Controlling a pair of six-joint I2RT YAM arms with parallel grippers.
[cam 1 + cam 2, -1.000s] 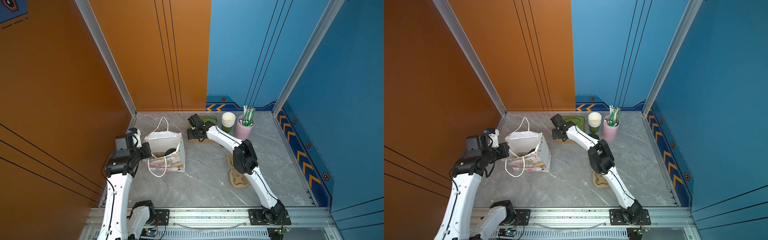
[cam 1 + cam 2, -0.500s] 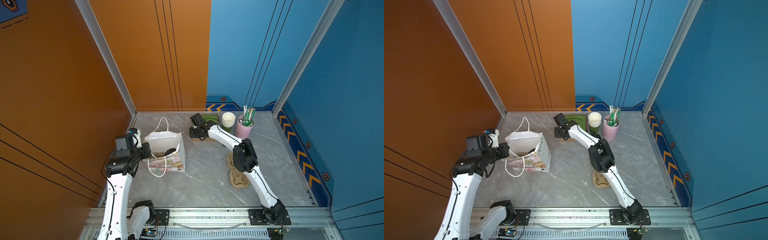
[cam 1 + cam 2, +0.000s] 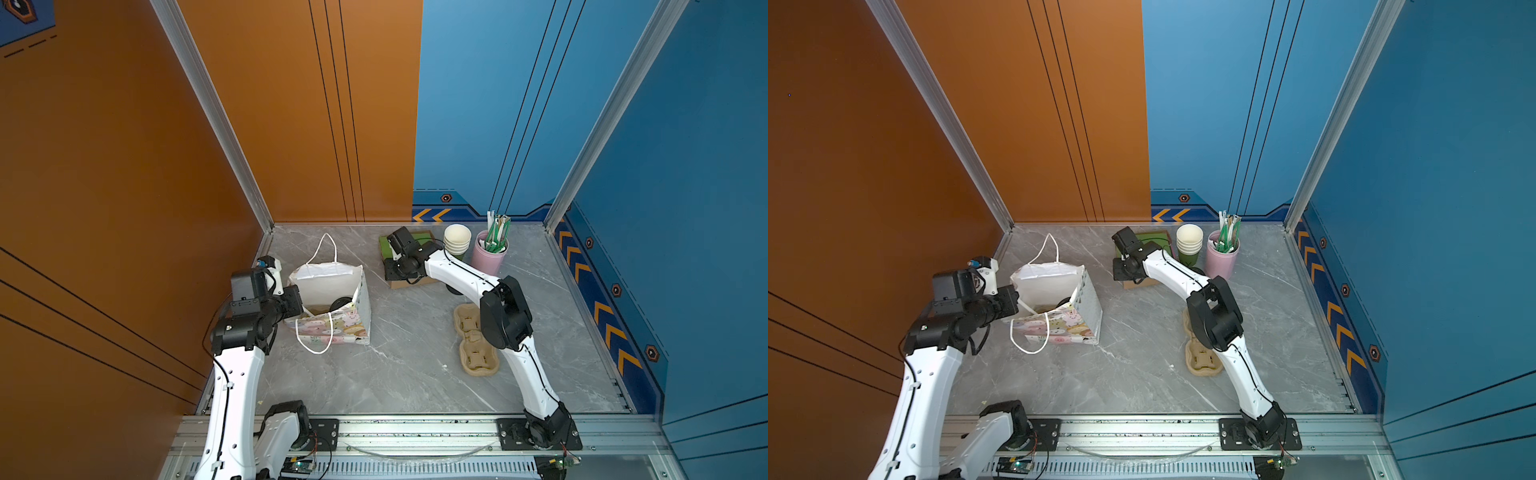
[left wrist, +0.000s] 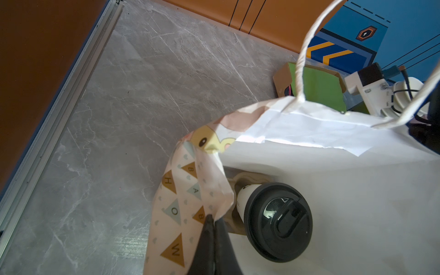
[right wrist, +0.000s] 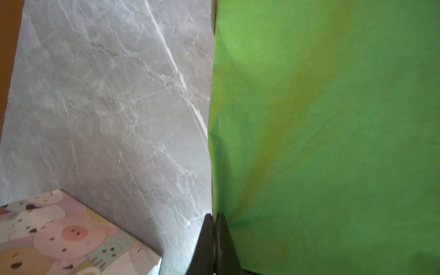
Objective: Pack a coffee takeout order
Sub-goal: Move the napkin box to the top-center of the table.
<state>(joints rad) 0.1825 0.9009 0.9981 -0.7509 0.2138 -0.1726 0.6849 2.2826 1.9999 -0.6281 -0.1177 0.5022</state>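
The left gripper (image 4: 212,220) was seen clamped on the rim of the patterned paper bag (image 3: 332,328). Inside the bag, the white paper cup (image 4: 244,197) was seated in a pulp carrier (image 4: 240,177) and capped by the black lid (image 4: 278,221). Further right, the right gripper (image 5: 214,220) was pinched shut on the edge of the green napkin (image 5: 333,119), at the cardboard tray (image 3: 411,283) beside the stacked cups (image 3: 457,241).

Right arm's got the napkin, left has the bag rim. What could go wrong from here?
Right fingers pinch the green napkin only at its edge: it may slip or tear.
Left fingers hold just a fold of the bag at its rim: losing it could close the mouth.
The upright handle could snag the napkin going in.
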